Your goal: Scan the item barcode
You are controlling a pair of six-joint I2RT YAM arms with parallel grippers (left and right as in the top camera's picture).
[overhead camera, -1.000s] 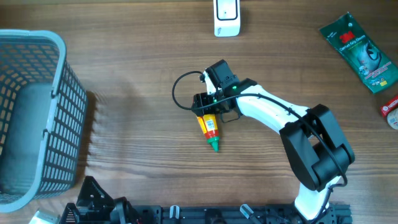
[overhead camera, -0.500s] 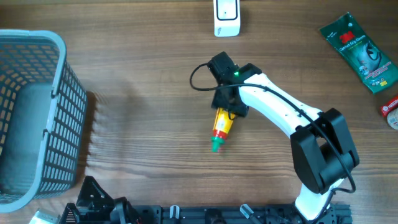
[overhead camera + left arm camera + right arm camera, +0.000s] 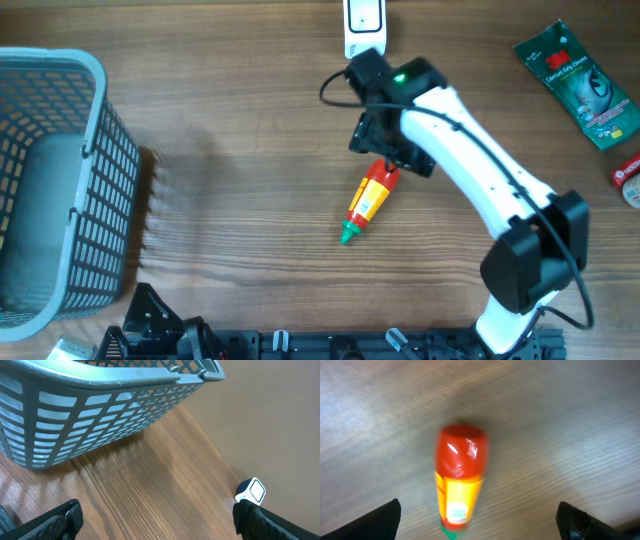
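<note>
Overhead, a squeeze bottle (image 3: 366,203) is seen lying on its side near the middle of the wooden desk (image 3: 240,200). Its red end is turned toward the far right and its green cap (image 3: 347,236) toward the near left. A yellow body with a printed label is shown between the two ends. The right hand (image 3: 386,152) is held just over the red end, at the tip of a white arm (image 3: 470,190) that is stretched in from the near right corner.

In the right wrist view the two fingers (image 3: 385,520) are spread wide at the lower corners. The bottle lies on the desk between them and is touched by neither, so nothing is gripped. The picture is slightly blurred, and no barcode can be made out on the label.

A white scanner (image 3: 364,26) is stood at the far edge of the desk, just beyond the right hand and apart from the bottle.

A grey mesh basket (image 3: 60,180) is placed at the left side of the desk. A green packet (image 3: 580,82) lies at the far right, and a red-and-white item (image 3: 630,180) is cut off by the right edge.

The left hand (image 3: 155,517) is parked at the near left. In its wrist view its fingers are shown wide apart with nothing between them, and the basket wall and the scanner are seen beyond.
</note>
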